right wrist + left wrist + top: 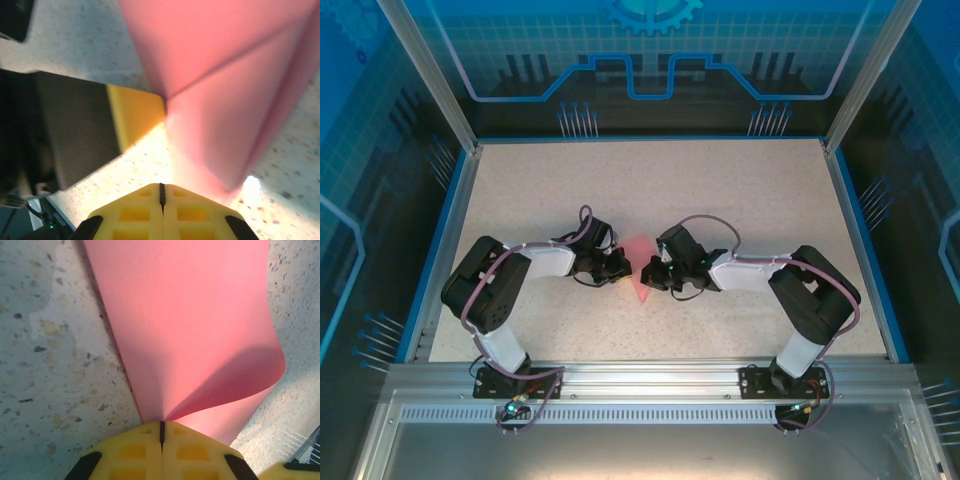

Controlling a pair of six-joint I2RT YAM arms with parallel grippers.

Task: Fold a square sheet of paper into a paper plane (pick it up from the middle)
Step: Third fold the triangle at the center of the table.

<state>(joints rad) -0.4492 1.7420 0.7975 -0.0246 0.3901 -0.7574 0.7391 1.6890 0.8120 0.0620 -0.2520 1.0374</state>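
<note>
The pink-red sheet of paper (638, 262) sits mid-table between both grippers, folded into a narrow wedge pointing toward the near edge. My left gripper (623, 268) is shut on its left side. In the left wrist view the paper (190, 315) fans out from the closed yellow tips of the left gripper (161, 422), one flap curling up at the right. My right gripper (647, 277) is shut just right of the paper. In the right wrist view its tips (161, 186) are closed with nothing between them. The creased paper (220, 75) hangs just beyond, pinched by the left gripper's yellow finger (132, 115).
The speckled beige table (720, 190) has a blue rim (450, 240) on the left, back and right. Aluminium frame posts (430, 75) rise at the back corners. Both arms are bent inward, their wrists nearly meeting at the middle.
</note>
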